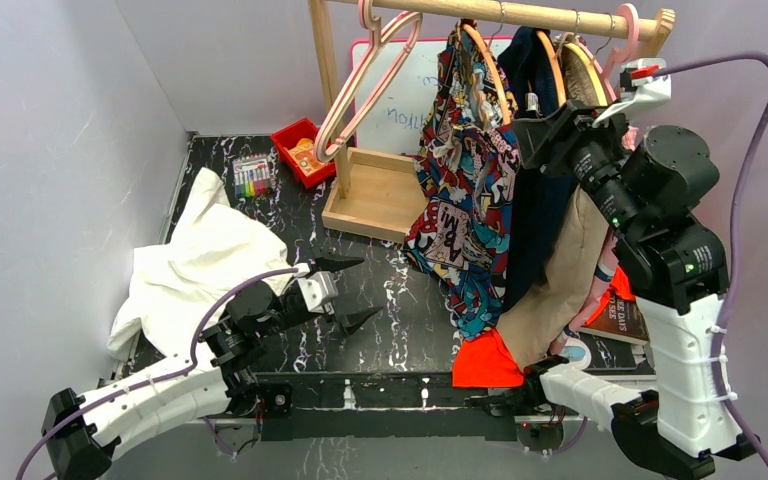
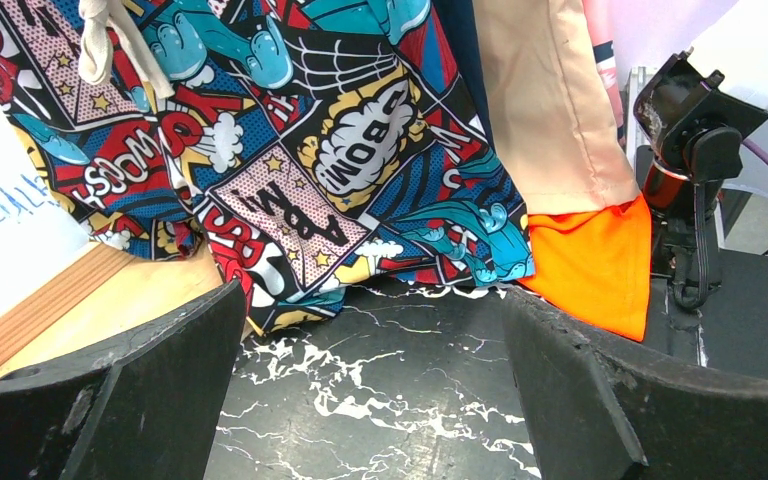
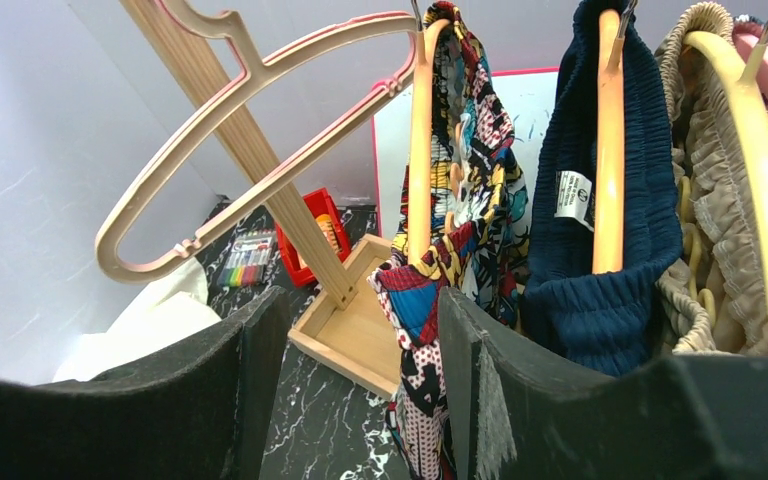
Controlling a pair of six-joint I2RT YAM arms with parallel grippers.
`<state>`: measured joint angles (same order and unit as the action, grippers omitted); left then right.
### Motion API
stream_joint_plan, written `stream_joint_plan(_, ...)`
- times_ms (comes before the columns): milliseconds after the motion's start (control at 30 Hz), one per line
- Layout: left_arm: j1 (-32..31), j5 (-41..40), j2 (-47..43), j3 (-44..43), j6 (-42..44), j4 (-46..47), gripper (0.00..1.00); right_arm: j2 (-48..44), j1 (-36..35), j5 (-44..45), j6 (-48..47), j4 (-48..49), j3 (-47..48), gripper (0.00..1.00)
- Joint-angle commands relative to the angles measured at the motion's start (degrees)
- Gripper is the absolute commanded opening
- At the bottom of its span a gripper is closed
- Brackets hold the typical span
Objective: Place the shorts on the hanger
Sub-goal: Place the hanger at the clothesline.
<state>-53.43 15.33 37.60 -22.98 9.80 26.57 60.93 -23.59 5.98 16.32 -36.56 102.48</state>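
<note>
Overhead, we see the shorts (image 1: 465, 200) hanging from the wooden rail (image 1: 520, 15) in the upper middle of the frame, next to a dark navy garment (image 1: 535, 200) and a beige garment (image 1: 560, 290). The right gripper (image 1: 540, 130) is pressed in among these clothes at the upper right, and from this view we cannot tell how its jaws stand.

The right wrist view settles that. The hanger (image 3: 420, 140) stands upright in the centre of the frame, with the shorts bunched over it. The two dark fingers (image 3: 210, 400) along the bottom edge are apart. A fold of the shorts hangs into the gap, close to the finger on the right of the frame. It is not clamped, and we cannot tell whether it touches that finger. An empty pink hanger (image 3: 250, 130) slants across the upper left.

The left wrist view shows the lower part of the shorts, which the others miss. The comic print fills the upper half, with the white drawstring (image 2: 105, 45) in the top left corner. The hem comes down to the black marbled table (image 2: 380, 390), beside an orange cloth (image 2: 595, 260) at the right. The left gripper (image 2: 370, 400) sits well above the table, its jaws wide apart with nothing between them.

The top view shows the white cloth (image 1: 200, 260) heaped at the left, and the red tray (image 1: 305, 150) and markers (image 1: 252, 175) behind it.
</note>
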Motion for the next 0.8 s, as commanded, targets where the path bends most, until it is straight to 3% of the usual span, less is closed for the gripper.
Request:
stream_joint_plan(0,-0.05,-1.18,-0.57,-0.4,-0.18,1.69,0.98,0.33,0.07,-0.64,-1.2,1.25,0.48,0.64)
stream_joint_plan(300,-0.07,-1.26,0.4,-0.48,-0.16,1.4,0.98,5.46,0.08,5.44,0.6,12.6,0.75,0.63)
stream_joint_plan(767,-0.02,-0.4,0.89,-0.75,0.3,0.74,0.98,13.95,0.04,5.16,0.46,16.34,0.9,0.65)
